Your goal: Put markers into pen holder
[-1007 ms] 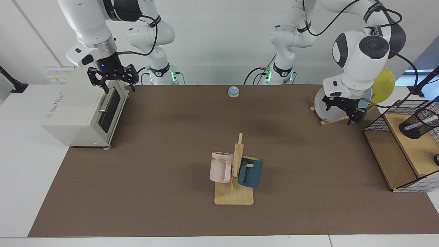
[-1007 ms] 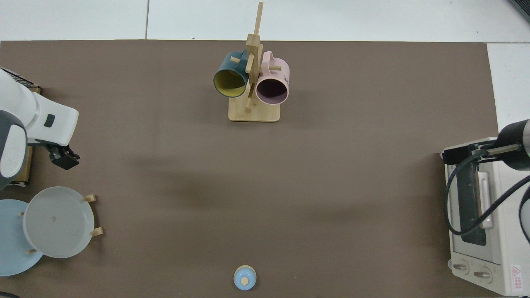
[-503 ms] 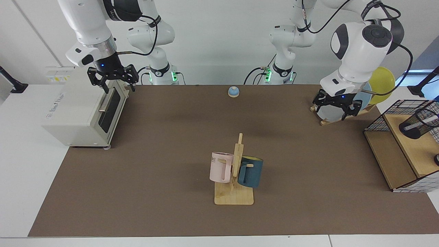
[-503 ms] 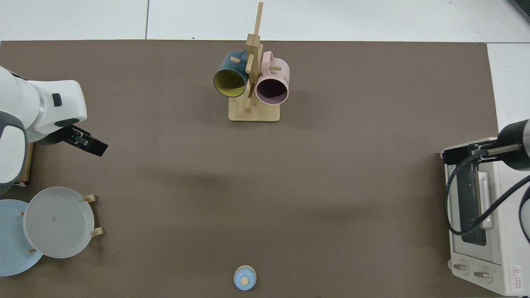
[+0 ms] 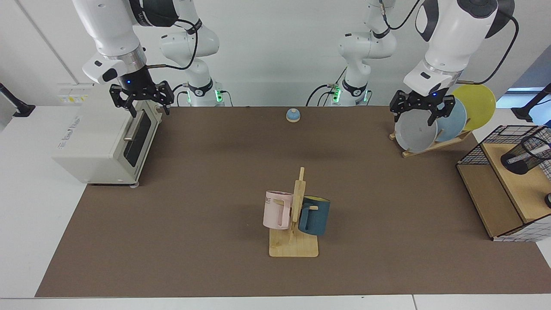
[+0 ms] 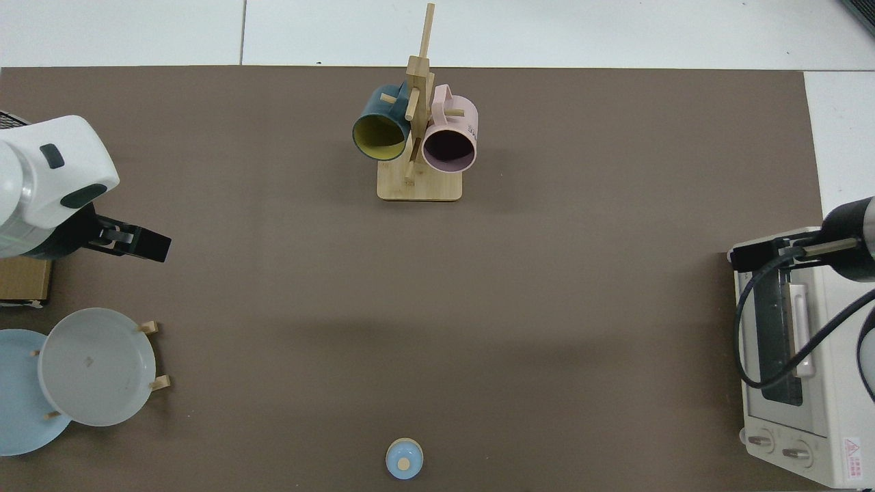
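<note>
One marker (image 5: pixel 541 148) shows as a pale shaft leaning inside the single black mesh pen holder (image 5: pixel 523 155), which lies tilted on the wooden shelf (image 5: pixel 514 185) at the worktop's (image 5: pixel 215 193) right edge in the facing view, mouth toward the far right; the marker's ends cannot be made out. Two mugs, pink (image 5: pixel 277 209) and blue (image 5: pixel 314 215), hang on one rack near the front edge, and three plates (image 5: pixel 415 132) stand near the far right corner. The left tool (image 5: pixel 422 112) hangs above the plates, fingers spread and empty, while the right tool (image 5: pixel 141 98) waits spread above the toaster oven (image 5: pixel 103 137) at the other end.
</note>
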You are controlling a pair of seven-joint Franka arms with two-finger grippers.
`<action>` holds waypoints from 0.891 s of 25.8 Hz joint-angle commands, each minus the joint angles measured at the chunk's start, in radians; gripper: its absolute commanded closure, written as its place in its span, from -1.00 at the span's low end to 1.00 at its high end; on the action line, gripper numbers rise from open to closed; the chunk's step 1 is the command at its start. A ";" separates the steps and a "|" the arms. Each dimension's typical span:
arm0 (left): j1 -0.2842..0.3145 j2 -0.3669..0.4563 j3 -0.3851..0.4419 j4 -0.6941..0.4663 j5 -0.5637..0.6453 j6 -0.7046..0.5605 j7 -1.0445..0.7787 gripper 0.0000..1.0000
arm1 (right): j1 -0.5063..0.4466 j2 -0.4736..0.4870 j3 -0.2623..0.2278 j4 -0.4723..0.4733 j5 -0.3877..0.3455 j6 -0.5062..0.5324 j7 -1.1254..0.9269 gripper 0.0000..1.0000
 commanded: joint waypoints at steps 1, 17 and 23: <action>0.020 -0.004 0.009 -0.001 -0.040 -0.016 -0.010 -1.00 | -0.017 -0.005 0.006 0.005 0.022 -0.007 -0.033 -1.00; 0.011 -0.124 0.037 -0.111 -0.095 0.035 0.133 -1.00 | -0.017 -0.005 0.006 0.005 0.022 -0.007 -0.033 -1.00; 0.011 -0.103 0.038 -0.067 -0.093 0.030 0.134 -1.00 | -0.017 -0.005 0.006 0.005 0.022 -0.007 -0.033 -1.00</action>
